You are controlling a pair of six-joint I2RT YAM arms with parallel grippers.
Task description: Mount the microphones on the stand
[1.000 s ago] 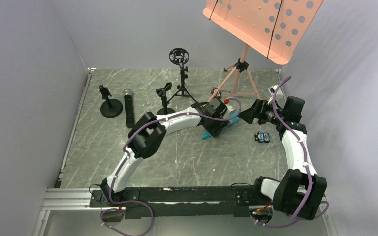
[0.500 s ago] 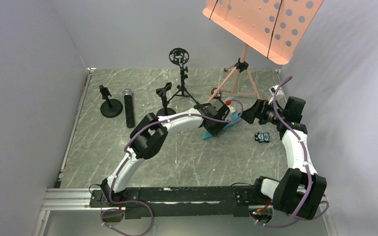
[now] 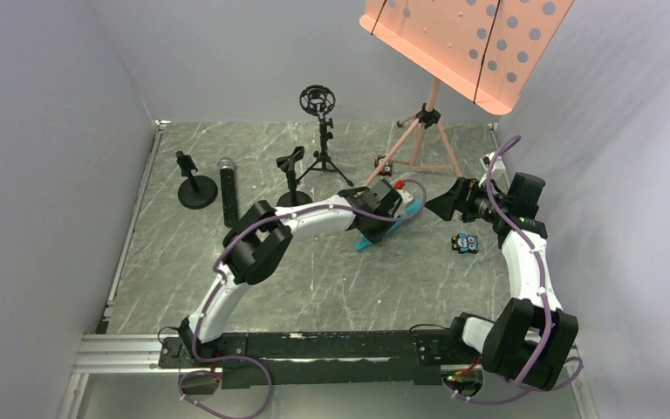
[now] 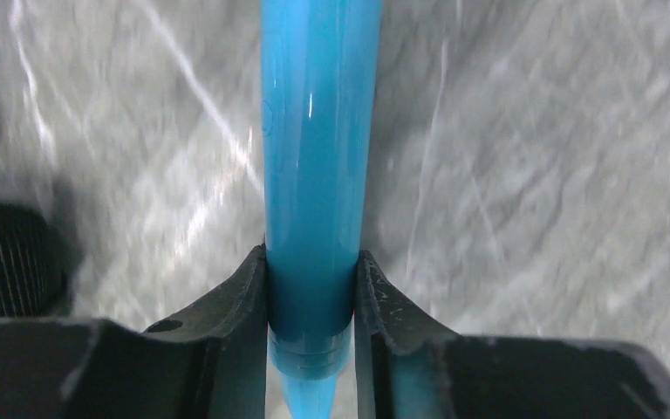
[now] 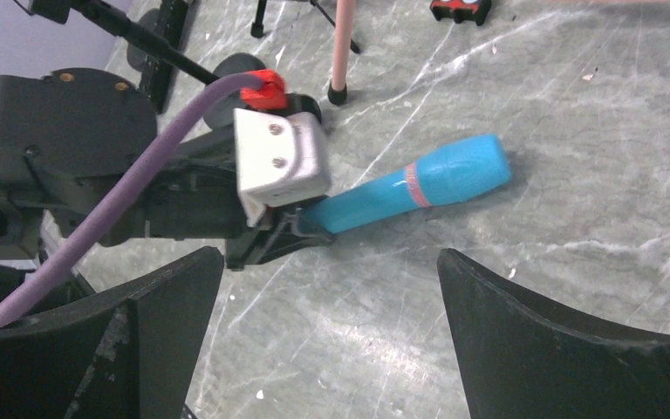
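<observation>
Our left gripper [image 4: 311, 272] clamps the cyan-blue microphone [image 4: 318, 131] near its narrow tail, low over the table [image 3: 331, 279] by the pink tripod [image 3: 420, 140]; our right gripper [image 5: 327, 262] hangs wide open nearby; gripped so far from its head, the microphone may, we judge, pivot or slip when lifted

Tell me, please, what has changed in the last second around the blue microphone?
The left gripper has closed onto the narrow handle of the cyan microphone, which now sits clamped between its fingers. The left arm has shifted its elbow slightly left. Unchanged: the right gripper waits open beside them, and the silver-headed microphone lies where it was.
</observation>
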